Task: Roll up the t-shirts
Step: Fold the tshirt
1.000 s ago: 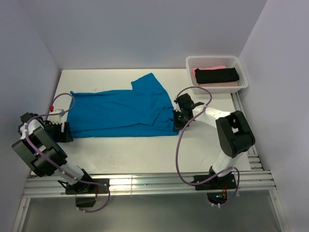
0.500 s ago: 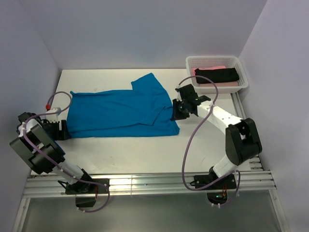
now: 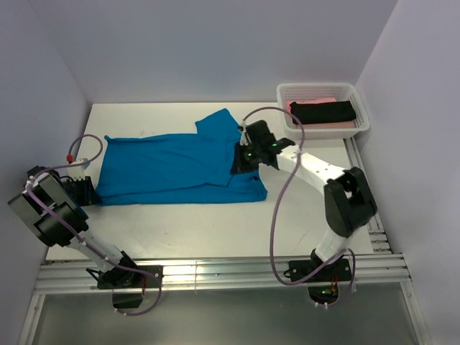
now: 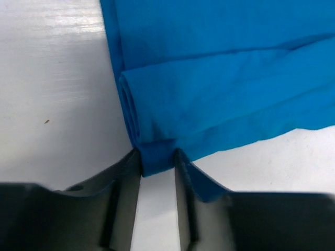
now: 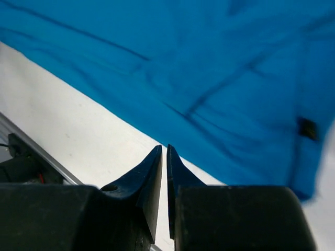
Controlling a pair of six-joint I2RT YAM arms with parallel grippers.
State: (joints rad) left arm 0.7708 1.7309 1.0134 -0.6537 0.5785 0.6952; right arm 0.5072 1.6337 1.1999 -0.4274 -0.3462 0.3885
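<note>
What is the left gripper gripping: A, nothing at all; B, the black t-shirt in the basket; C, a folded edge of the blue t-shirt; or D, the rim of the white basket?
C: in the left wrist view, the left gripper has a finger on either side of the folded edge of the blue t-shirt, and the cloth fills the gap between them.

Wht table [image 3: 180, 230], pale lilac walls [image 3: 215, 43]

Two robot arms, the left arm [image 3: 54, 215] and right arm [image 3: 345, 205], with black bases on the aluminium rail [image 3: 215, 273]. White links, bulky black joints, looping purple cables [image 3: 277, 215], dark tapered fingers [image 5: 152, 172].
</note>
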